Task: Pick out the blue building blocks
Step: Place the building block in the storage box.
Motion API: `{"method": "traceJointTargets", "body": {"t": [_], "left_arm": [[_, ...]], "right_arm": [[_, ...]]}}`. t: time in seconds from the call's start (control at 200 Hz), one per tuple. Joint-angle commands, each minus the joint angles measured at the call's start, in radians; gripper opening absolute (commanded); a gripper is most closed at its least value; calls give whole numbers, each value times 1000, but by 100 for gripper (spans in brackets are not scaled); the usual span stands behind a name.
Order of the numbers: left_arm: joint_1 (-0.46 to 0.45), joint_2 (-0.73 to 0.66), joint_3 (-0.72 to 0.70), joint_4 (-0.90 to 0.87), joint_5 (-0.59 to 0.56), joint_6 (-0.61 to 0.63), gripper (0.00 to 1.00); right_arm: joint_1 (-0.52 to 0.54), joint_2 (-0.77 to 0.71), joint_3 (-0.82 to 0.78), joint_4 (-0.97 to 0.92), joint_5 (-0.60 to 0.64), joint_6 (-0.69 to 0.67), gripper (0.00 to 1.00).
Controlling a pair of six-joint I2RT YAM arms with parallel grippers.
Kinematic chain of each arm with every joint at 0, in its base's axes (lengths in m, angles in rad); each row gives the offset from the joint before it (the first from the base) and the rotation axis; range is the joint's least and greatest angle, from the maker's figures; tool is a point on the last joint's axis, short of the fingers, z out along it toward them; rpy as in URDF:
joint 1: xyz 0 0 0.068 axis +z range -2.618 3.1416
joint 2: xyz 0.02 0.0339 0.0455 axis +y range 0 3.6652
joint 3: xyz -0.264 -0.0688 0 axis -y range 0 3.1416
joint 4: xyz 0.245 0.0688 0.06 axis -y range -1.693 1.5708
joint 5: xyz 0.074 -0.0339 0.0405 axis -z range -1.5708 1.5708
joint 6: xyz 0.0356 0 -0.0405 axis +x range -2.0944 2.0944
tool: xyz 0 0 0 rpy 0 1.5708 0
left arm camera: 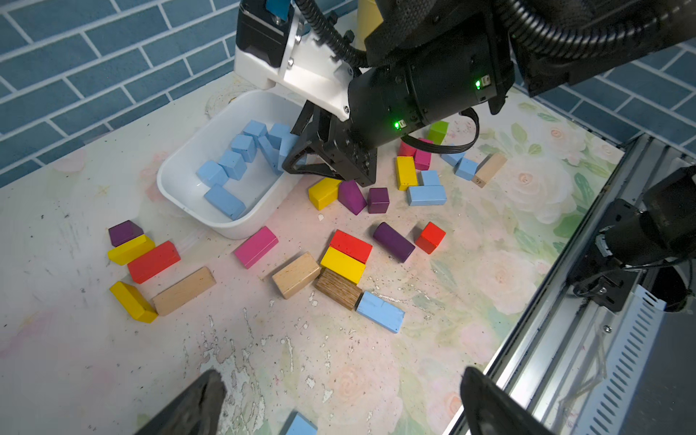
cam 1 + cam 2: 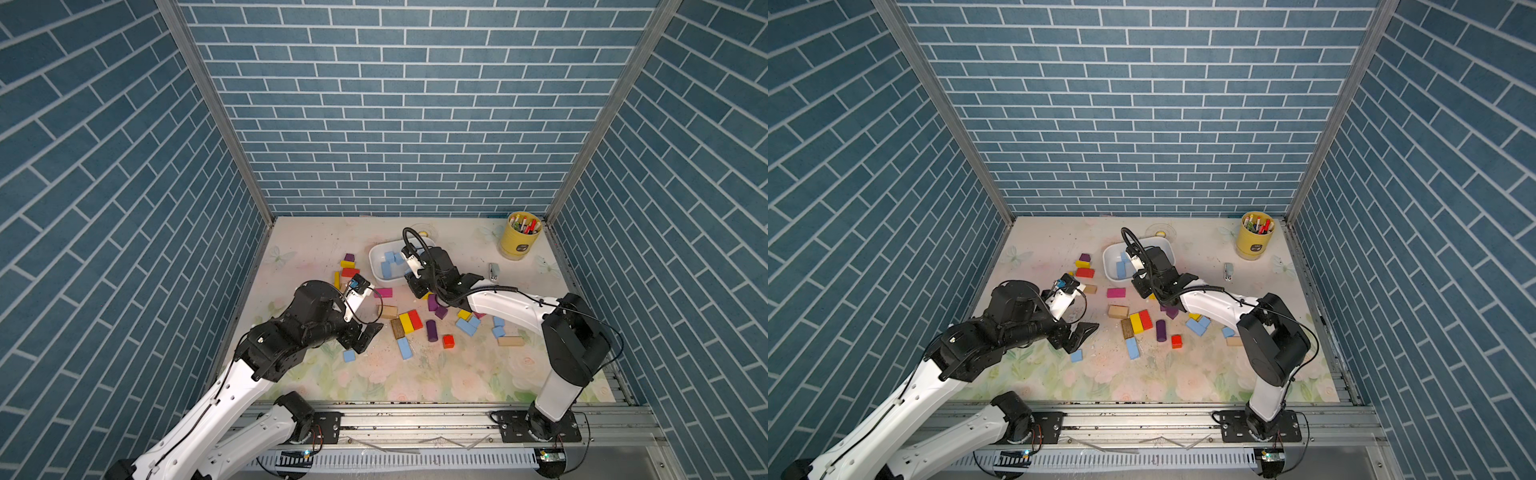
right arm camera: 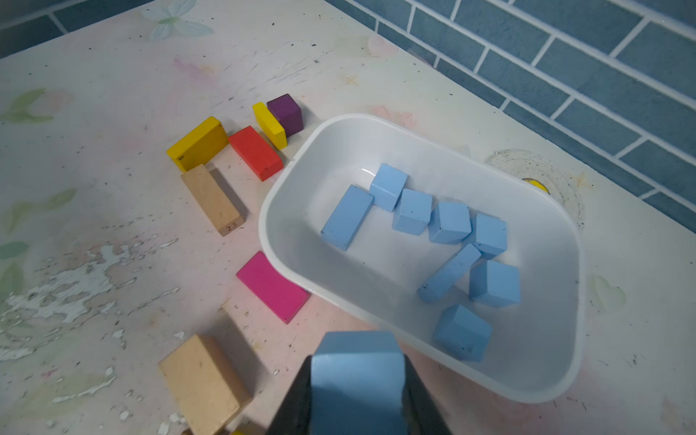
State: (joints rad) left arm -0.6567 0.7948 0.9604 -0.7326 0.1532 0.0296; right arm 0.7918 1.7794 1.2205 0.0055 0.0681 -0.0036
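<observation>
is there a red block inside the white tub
No, the white tub holds only blue blocks, and the nearest red block lies outside it on the table.

The blue block [image 3: 357, 361] in my right end effector [image 3: 357, 410] is blurred and cut off by the right wrist view's edge. In both top views, right of centre, my right arm [image 2: 498, 301] hides part of the white tray [image 2: 372, 259].
</observation>
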Motion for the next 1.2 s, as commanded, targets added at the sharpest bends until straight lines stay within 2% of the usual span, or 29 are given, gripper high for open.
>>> {"method": "traceJointTargets", "body": {"t": [0.0,0.295,0.65,0.81,1.195], "left_arm": [[2,-29,-25,41,-107,-36,99],[3,-68,-49,77,-251,-85,99],[4,-51,-39,60,-249,-86,99],[4,-51,-39,59,-249,-85,99],[6,-50,-38,55,-246,-83,99]], "right_arm": [[-18,57,67,-46,14,46,8],[-62,197,207,-91,5,87,9],[-92,349,371,-174,-30,110,12],[-96,395,419,-202,-44,121,18],[-97,463,477,-241,-60,145,42]]}}
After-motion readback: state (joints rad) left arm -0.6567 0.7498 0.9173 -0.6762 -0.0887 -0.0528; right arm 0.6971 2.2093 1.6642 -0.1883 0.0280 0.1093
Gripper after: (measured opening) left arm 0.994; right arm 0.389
